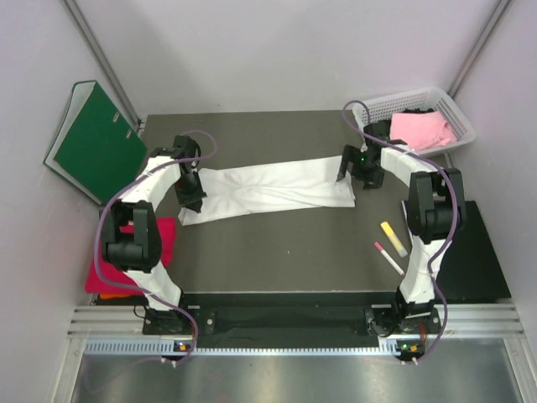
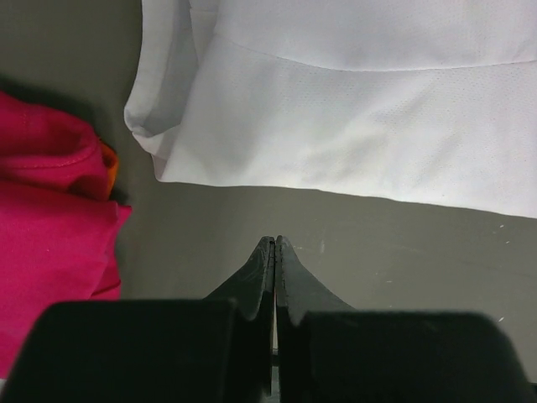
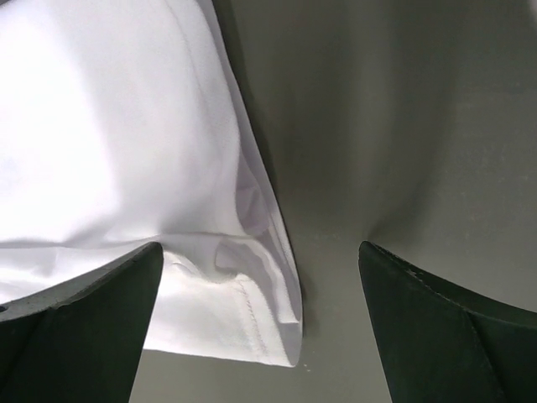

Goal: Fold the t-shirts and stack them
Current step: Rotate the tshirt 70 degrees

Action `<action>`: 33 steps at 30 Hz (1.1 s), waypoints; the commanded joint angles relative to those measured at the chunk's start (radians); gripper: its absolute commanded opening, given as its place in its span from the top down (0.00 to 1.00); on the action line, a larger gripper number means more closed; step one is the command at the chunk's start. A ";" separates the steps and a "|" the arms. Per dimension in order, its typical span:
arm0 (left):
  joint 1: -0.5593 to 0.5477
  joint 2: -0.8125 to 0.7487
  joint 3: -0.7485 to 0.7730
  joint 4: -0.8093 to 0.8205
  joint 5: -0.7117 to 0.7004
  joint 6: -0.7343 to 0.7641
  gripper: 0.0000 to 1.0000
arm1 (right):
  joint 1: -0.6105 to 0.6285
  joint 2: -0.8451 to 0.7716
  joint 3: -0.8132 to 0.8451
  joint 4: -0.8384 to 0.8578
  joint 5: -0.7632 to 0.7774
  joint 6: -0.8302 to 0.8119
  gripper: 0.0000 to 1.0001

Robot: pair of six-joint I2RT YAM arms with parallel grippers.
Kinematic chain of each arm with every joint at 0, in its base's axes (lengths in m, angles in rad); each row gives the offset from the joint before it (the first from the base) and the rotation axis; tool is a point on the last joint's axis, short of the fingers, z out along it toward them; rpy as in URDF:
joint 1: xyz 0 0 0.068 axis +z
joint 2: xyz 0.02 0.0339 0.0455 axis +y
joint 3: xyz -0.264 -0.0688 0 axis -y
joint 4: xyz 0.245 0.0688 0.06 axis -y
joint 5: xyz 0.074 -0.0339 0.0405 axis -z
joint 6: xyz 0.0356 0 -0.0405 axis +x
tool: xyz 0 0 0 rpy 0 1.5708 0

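Right hand (image 3: 260,248) gapes over one end of the crosswise white shirt (image 1: 268,189); left hand (image 2: 275,245), clenched empty, sits just off the other.

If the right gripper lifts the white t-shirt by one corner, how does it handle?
Probably floppy: the white t-shirt lies as a long folded strip with soft wrinkles at its end, so lifted by a corner it would likely drape and unfold. Likely light; the cloth looks thin. A push would probably bunch it rather than slide it whole.
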 commanded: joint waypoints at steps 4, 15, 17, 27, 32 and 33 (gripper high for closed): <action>-0.003 -0.039 0.003 0.002 -0.004 0.034 1.00 | 0.013 0.171 0.290 -0.022 -0.069 -0.117 0.00; -0.003 -0.084 0.002 -0.013 -0.031 0.043 0.37 | 0.013 0.145 0.220 -0.039 -0.284 -0.042 0.00; -0.003 -0.088 0.000 -0.013 -0.035 0.043 0.24 | 0.013 0.105 0.181 -0.031 -0.324 -0.013 0.00; -0.003 -0.092 -0.032 0.007 -0.022 0.042 0.01 | 0.013 -0.063 -0.021 -0.002 -0.295 0.010 0.01; -0.003 -0.070 -0.073 0.026 -0.030 0.019 0.01 | 0.012 -0.094 -0.092 0.011 -0.292 0.007 0.00; -0.003 -0.066 -0.084 0.028 -0.042 0.010 0.01 | 0.012 -0.106 -0.103 0.019 -0.285 0.007 0.00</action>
